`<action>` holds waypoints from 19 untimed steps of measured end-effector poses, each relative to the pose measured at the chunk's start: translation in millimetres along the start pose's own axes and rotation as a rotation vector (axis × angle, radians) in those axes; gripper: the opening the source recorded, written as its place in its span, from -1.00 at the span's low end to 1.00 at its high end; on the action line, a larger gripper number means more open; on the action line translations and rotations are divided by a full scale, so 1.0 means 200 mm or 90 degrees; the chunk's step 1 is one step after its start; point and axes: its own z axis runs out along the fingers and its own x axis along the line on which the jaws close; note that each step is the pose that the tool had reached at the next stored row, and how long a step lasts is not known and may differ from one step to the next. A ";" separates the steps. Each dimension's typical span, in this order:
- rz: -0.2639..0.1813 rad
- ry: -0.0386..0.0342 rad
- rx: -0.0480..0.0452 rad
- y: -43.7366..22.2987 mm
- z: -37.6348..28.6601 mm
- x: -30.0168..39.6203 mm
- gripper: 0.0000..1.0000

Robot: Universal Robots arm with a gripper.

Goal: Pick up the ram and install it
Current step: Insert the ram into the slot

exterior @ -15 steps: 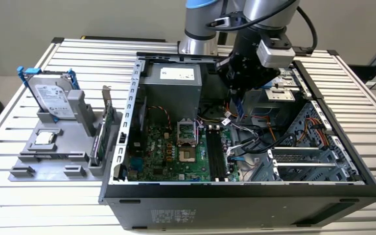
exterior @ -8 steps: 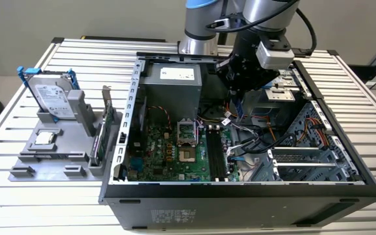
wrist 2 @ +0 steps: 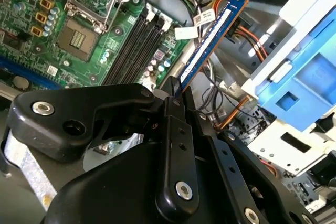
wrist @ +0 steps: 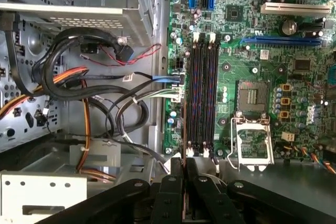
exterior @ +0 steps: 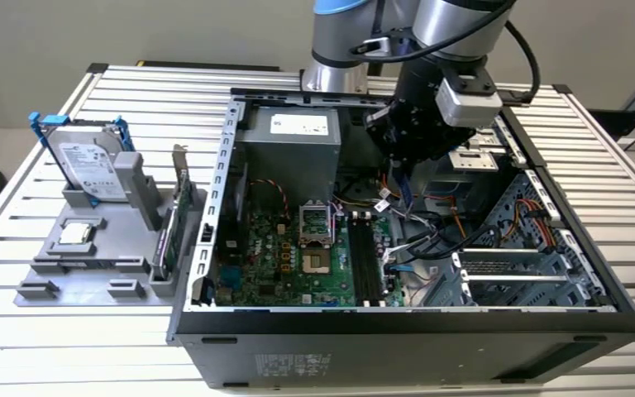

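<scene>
The gripper (wrist 2: 173, 95) has its fingers (wrist 2: 176, 145) clenched on one end of the ram (wrist 2: 210, 38), which juts out beyond them as a thin blue stick, edge-on. It hangs inside the open computer case (exterior: 406, 327), above the loose cables beside the motherboard (wrist: 252, 77), apart from the black memory slots (wrist: 202, 93) that lie ahead of the fingers. To seat it well, I judge the stick must run parallel to a slot, squarely over it, clear of the loose cables (wrist: 105, 103) beside it.
</scene>
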 end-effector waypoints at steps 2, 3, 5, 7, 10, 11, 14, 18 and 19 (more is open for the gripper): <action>0.000 0.0000 0.0000 0.019 0.002 0.000 -1.00; 0.000 0.0000 0.0000 0.029 0.003 0.000 -1.00; 0.000 0.0000 0.0001 0.049 0.005 -0.001 -1.00; 0.000 0.0000 0.0000 0.070 0.008 -0.001 -1.00; 0.000 0.0000 0.0001 0.095 0.011 -0.003 -1.00; 0.001 0.0000 0.0001 0.101 0.013 -0.004 -1.00; 0.000 -0.0001 0.0001 0.121 0.017 -0.009 -1.00; 0.000 -0.0001 0.0000 0.134 0.029 -0.027 -1.00; 0.000 0.0000 0.0000 0.138 0.032 -0.029 -1.00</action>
